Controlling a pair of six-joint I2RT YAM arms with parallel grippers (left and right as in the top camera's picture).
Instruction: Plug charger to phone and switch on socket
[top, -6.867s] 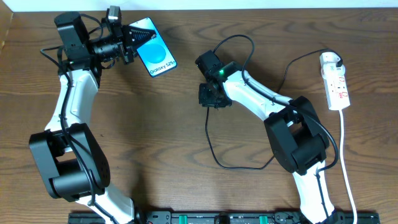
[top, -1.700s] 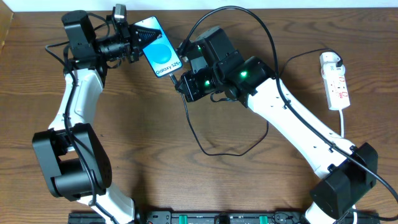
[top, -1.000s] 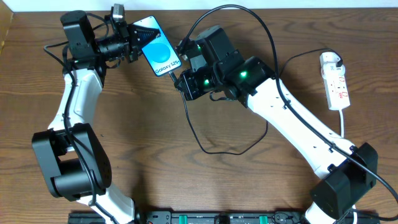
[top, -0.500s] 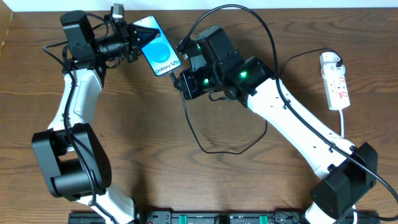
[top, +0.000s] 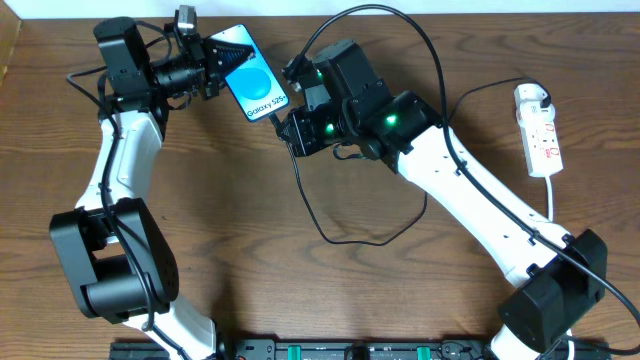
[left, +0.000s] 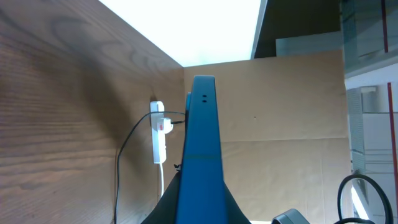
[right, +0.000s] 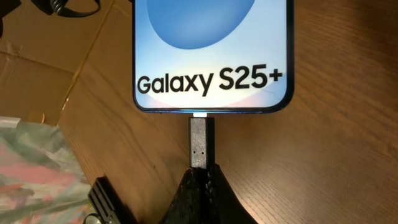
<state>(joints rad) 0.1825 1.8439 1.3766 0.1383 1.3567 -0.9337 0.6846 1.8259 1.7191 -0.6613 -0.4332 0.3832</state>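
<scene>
The phone (top: 251, 84) has a bright blue screen and is lifted at the back left, with my left gripper (top: 218, 62) shut on its upper end. It shows edge-on in the left wrist view as the phone (left: 200, 143), between the fingers of that gripper (left: 200, 186). My right gripper (top: 287, 122) is shut on the charger's plug tip (right: 200, 142). The tip's silver end meets the bottom edge of the phone (right: 211, 56) at its port. That gripper (right: 201, 177) is at the phone's lower end. The black charger cable (top: 345, 240) loops to the socket (top: 538, 130) at the right.
The right arm (top: 470, 190) stretches diagonally across the table over the cable loop. A thick white cord (top: 556, 260) runs from the socket toward the front edge. The socket (left: 158, 134) also shows far off in the left wrist view. Cardboard and patterned cloth (right: 31, 168) lie off the table's left edge.
The right arm came across from the table's middle to the phone's lower end with the plug. In the last second both grippers and the phone shifted slightly up and left.
</scene>
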